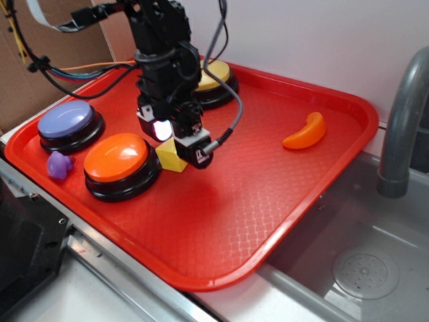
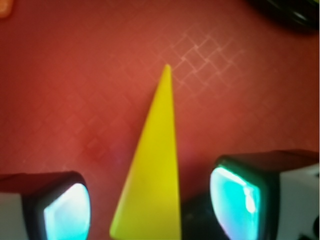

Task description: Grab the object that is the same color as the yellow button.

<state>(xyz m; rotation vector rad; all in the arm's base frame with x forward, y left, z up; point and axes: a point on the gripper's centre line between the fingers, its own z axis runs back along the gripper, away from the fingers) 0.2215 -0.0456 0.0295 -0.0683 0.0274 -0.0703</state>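
The object, a small yellow wedge (image 1: 171, 156) (image 2: 151, 175), lies on the red tray (image 1: 221, 221) just right of the orange button. My gripper (image 1: 175, 142) (image 2: 150, 205) is lowered over it, open, with one finger on each side of the wedge and red tray showing in the gaps. In the wrist view the wedge's thin tip points away from me and both fingertips (image 2: 67, 212) stand clear of it. The yellow button (image 1: 213, 80) sits at the back of the tray, partly hidden behind the arm.
An orange button (image 1: 117, 161) and a purple button (image 1: 67, 124) stand at the tray's left, with a small purple toy (image 1: 59, 164) beside them. An orange crescent (image 1: 305, 132) lies at the right. A sink (image 1: 365, 268) and grey faucet (image 1: 402, 121) border the tray.
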